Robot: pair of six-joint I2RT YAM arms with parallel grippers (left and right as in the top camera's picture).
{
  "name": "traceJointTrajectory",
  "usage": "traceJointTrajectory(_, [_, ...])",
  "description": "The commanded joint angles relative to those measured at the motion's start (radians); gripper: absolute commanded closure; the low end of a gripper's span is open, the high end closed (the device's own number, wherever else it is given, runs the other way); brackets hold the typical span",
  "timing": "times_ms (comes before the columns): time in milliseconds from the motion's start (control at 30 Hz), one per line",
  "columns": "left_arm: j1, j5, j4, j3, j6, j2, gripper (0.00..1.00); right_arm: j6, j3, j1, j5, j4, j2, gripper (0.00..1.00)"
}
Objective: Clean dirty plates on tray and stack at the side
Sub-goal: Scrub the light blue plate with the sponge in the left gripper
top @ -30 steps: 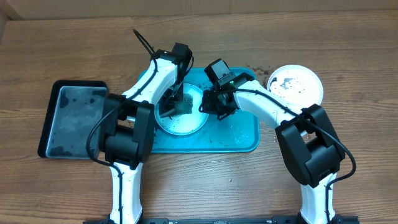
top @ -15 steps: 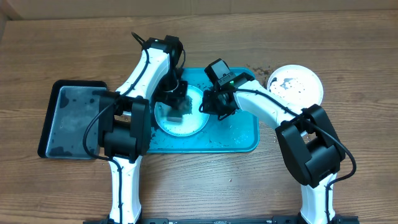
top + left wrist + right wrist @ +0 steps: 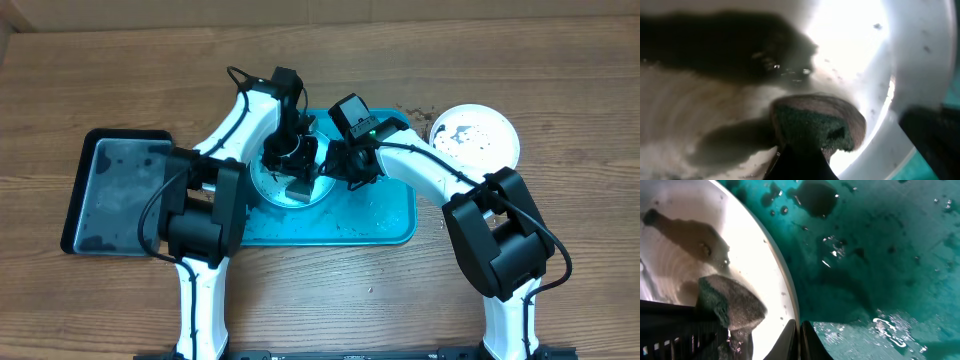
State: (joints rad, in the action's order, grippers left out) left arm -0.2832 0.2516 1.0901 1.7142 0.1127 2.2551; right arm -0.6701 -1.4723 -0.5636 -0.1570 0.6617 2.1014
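Left tool with sponge on plate

Tray: turquoise, rectangular, raised rim, lying flat. Floor wet, with scattered dark specks.
Pale plate: flat inside the tray, left of its middle, largely covered. Visible surface wet, with a few dark specks near the rim.
White plate: off the tray, just beyond its far right corner. Flat, with black smears and specks.

Both your arms bend inward until the wrists nearly meet, left gripper clamped on a sponge, right gripper pinched closed, both angled down.
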Motion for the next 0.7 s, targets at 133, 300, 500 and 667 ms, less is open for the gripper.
traceJointTrajectory(133, [0.013, -0.76, -0.043, -0.14, 0.529, 0.066, 0.96, -0.015, 0.002, 0.004, 0.034, 0.005, -0.013, 0.96])
traceJointTrajectory(300, [0.015, -0.9, -0.005, -0.141, 0.66, 0.066, 0.96, -0.015, 0.002, 0.004, 0.053, 0.017, -0.013, 0.96])
traceJointTrajectory(500, [0.015, -0.962, 0.063, -0.079, 0.666, 0.065, 0.96, -0.015, 0.007, 0.004, 0.068, 0.012, -0.013, 0.96])
traceJointTrajectory(667, [0.015, -0.688, 0.131, 0.095, 0.546, 0.065, 0.96, -0.011, 0.007, 0.003, 0.068, 0.01, -0.012, 0.96])
